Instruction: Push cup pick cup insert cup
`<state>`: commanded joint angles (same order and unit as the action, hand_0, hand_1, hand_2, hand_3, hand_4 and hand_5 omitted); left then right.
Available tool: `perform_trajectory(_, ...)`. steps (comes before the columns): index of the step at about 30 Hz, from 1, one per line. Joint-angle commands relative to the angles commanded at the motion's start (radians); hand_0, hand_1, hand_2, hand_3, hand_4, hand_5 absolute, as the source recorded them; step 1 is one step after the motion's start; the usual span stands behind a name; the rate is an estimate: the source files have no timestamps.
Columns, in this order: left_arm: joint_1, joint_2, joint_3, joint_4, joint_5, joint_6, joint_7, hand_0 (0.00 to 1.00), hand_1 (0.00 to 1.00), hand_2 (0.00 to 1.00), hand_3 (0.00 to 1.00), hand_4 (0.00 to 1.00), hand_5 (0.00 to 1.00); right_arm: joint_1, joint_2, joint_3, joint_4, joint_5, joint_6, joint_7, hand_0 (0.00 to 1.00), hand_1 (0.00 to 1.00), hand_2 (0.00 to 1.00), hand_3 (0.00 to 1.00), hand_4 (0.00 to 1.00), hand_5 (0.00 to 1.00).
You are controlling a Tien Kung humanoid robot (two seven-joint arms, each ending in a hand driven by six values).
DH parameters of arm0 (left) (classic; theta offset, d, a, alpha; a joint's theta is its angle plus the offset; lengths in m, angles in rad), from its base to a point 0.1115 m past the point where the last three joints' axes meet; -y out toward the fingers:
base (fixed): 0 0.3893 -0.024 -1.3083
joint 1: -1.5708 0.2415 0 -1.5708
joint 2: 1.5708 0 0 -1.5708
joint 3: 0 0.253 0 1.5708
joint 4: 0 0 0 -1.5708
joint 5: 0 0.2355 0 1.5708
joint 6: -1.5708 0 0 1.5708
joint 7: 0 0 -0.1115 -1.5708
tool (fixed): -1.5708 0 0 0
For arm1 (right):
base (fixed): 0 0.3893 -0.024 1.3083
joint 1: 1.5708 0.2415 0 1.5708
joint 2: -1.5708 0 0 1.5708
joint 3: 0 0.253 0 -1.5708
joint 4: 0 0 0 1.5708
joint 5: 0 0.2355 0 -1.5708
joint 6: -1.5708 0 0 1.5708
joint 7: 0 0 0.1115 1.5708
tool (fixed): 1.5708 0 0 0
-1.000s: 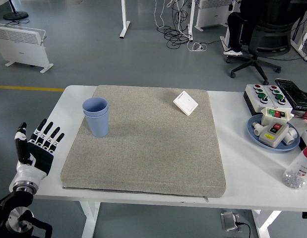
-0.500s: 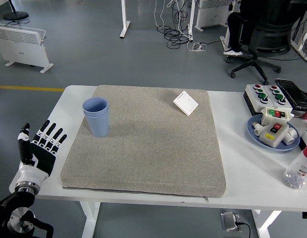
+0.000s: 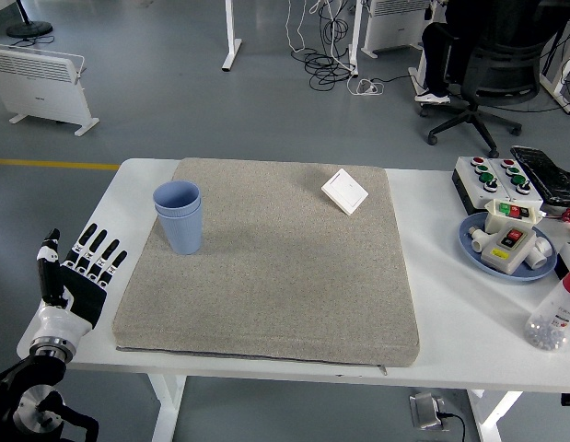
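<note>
Two blue cups stand nested one inside the other, upright, on the left part of the grey mat. My left hand is over the table's left edge, well to the lower left of the cups, with its fingers spread and holding nothing. My right hand is out of view.
A white square switch plate lies at the mat's far right. At the table's right are a button box, a blue plate bearing a white device, a black remote and a clear jar. An office chair stands on the floor behind.
My left hand has sunk a little lower and drifted slightly right at the table's left edge. The cups have not moved.
</note>
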<state>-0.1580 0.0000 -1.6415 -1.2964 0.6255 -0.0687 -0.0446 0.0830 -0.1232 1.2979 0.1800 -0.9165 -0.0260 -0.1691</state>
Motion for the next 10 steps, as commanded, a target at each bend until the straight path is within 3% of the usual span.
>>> perform_trajectory(10,-0.003,0.000,-0.003,0.003,0.007,-0.006,-0.009,0.902,0.916,0.987,0.910,0.671,0.998,0.005,0.000,0.000,0.000,-0.001,0.001,0.001,0.754,0.628,0.649,0.560,0.077,0.470)
